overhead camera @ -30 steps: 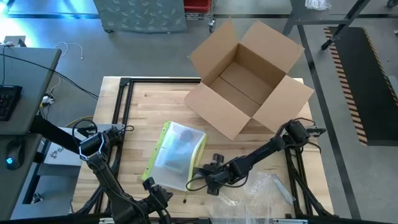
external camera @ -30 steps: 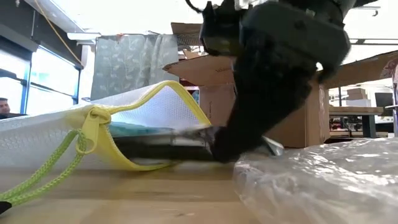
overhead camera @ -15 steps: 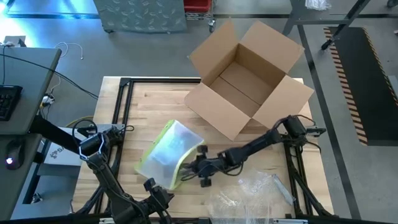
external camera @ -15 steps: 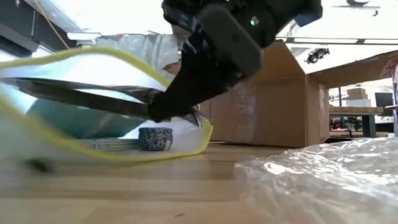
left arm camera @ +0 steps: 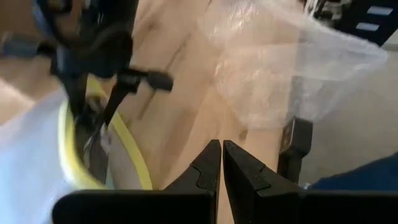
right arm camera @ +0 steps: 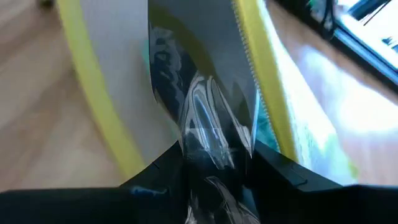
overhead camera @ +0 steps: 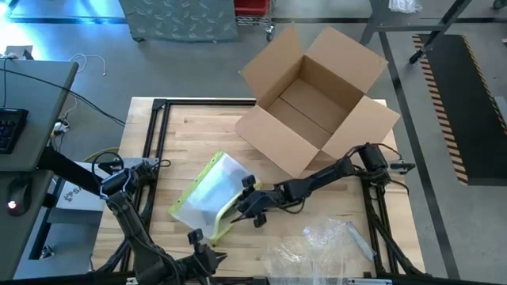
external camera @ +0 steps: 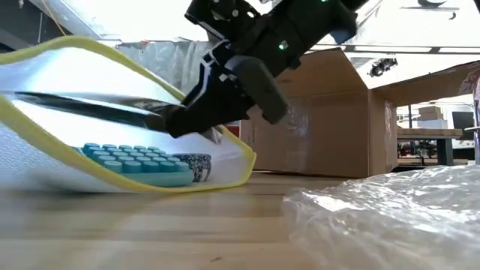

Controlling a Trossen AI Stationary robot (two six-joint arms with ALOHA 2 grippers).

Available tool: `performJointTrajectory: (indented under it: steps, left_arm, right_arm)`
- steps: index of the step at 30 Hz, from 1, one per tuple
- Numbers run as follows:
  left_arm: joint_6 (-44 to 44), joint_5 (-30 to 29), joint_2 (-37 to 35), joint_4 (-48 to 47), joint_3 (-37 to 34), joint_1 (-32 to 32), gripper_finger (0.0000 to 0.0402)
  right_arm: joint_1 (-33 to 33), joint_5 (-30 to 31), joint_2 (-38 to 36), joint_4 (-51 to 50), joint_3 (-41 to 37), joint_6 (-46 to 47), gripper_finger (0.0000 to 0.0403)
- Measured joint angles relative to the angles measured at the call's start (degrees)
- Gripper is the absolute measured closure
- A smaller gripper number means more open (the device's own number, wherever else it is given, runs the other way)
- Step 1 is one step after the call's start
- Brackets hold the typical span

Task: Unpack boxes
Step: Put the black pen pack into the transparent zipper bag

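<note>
Boxes: one brown carton (overhead camera: 313,95), flaps open, stands well beyond the right gripper (overhead camera: 247,199), which is part open at the yellow-edged clear sleeve (overhead camera: 204,196). It looks light, stiff-walled and floppy at the flaps; grip a wall edge. Left gripper (left arm camera: 222,163) waits closed

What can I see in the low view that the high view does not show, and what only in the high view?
Only the low view shows the teal keys inside the yellow-edged pouch. Only the high view shows the empty inside of the open cardboard box and the left gripper, shut at the table's near edge. Both show the right gripper part open at the pouch, and the crinkled plastic film.
</note>
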Motion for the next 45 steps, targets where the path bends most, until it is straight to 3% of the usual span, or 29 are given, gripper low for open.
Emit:
performJointTrajectory:
  steps: [7,11,15,20,24,28,33,45]
  left_arm:
    - [2.57,-5.67,-0.07,0.25,2.13,0.09,0.0401]
    - [1.87,-5.72,-0.06,0.90,2.36,0.38,0.0401]
    - [1.84,-5.53,0.00,1.96,2.34,0.46,0.0401]
    - [1.93,-4.59,0.00,3.89,2.34,0.46,0.0401]
    - [0.46,-0.60,0.02,3.70,2.34,0.45,0.0401]
    - [-1.61,0.55,0.02,3.45,2.34,0.44,0.0401]
    - [-1.56,0.20,0.02,3.39,2.31,0.33,0.0401]
    - [-1.39,-0.15,0.02,3.01,2.29,0.75,0.0401]
  right_arm:
    - [-2.25,-2.75,2.64,6.30,0.07,-9.54,0.0281]
    - [-2.29,-1.64,5.79,13.17,0.09,-17.27,0.0281]
    - [-2.27,0.94,8.59,18.65,0.07,-19.22,0.0267]
    - [-2.89,2.01,8.98,17.95,1.62,-14.41,0.0188]
    - [-3.10,4.55,8.97,17.06,4.12,-9.97,0.0114]
    - [-3.11,7.02,8.98,16.68,5.59,-9.75,0.0076]
    - [-1.73,14.14,8.96,14.42,7.30,-10.29,0.0076]
    - [-2.14,16.29,9.82,12.77,7.28,4.79,0.0098]
